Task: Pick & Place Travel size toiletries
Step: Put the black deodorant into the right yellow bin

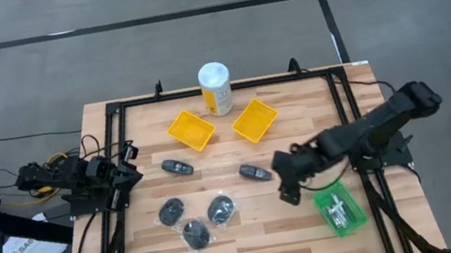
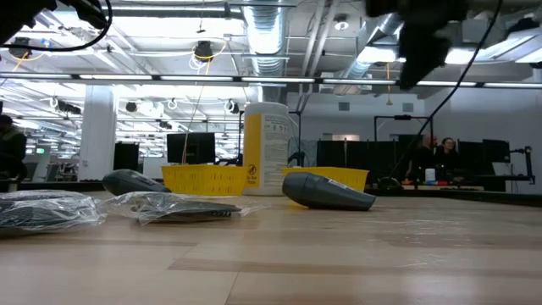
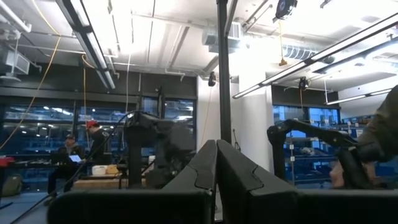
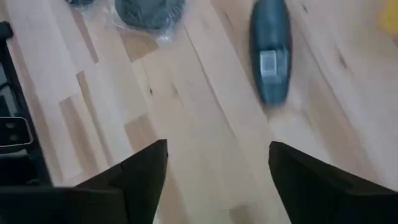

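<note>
Two black oblong pieces lie flat on the wooden table, one (image 1: 179, 166) left of centre, the other (image 1: 256, 172) (image 4: 270, 56) near the middle. Three dark grey discs in clear wrap (image 1: 171, 211) (image 1: 220, 209) (image 1: 195, 234) lie nearer the front edge. Small silver pieces sit on a green holder (image 1: 341, 211). My right gripper (image 1: 290, 187) (image 4: 217, 177) hovers open above bare wood, just right of the middle oblong piece, pointing down. My left gripper (image 1: 124, 174) (image 3: 216, 165) waits shut at the table's left edge, pointing level.
Two square yellow trays (image 1: 191, 129) (image 1: 254, 120) stand toward the far edge, with a white-capped yellow canister (image 1: 215, 89) behind them. A black frame (image 1: 220, 91) borders the table. Bare wood lies between the discs and the green holder. People sit in the room behind.
</note>
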You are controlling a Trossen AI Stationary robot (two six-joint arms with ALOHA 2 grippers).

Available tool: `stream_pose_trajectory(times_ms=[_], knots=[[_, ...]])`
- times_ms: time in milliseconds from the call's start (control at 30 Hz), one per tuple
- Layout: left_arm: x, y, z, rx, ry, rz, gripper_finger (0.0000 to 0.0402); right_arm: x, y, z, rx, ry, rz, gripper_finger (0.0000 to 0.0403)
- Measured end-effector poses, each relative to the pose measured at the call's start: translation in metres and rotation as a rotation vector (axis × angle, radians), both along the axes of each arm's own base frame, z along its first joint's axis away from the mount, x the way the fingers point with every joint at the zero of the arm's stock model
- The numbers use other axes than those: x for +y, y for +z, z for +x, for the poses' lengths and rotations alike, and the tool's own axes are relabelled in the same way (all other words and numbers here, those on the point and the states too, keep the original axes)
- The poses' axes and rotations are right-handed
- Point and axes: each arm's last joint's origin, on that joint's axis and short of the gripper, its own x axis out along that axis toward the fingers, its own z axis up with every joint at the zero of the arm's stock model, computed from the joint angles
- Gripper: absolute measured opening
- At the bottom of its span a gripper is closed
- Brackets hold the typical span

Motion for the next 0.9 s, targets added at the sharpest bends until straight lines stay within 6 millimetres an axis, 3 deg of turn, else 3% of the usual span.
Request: stream_pose_trajectory(times_ms=[267, 533, 733, 900], knots=[[0.0, 0.001, -0.001, -0.01, 0.0, -0.003, 0.0002, -0.034, -0.046, 0.045, 0.058, 0.106, -0.059, 0.0308], [0.0, 0.001, -0.001, -0.013, 0.005, -0.005, 0.0002, -0.054, -0.074, 0.085, 0.095, 0.132, -0.1, 0.0357], [0.0, 0.001, -0.001, -0.013, 0.009, -0.007, 0.0002, -0.069, -0.098, 0.11, 0.165, 0.13, -0.114, 0.0357], [0.001, 0.001, 0.0, -0.011, 0.013, -0.007, 0.0002, -0.075, -0.117, 0.116, 0.245, 0.134, -0.097, 0.0342]])
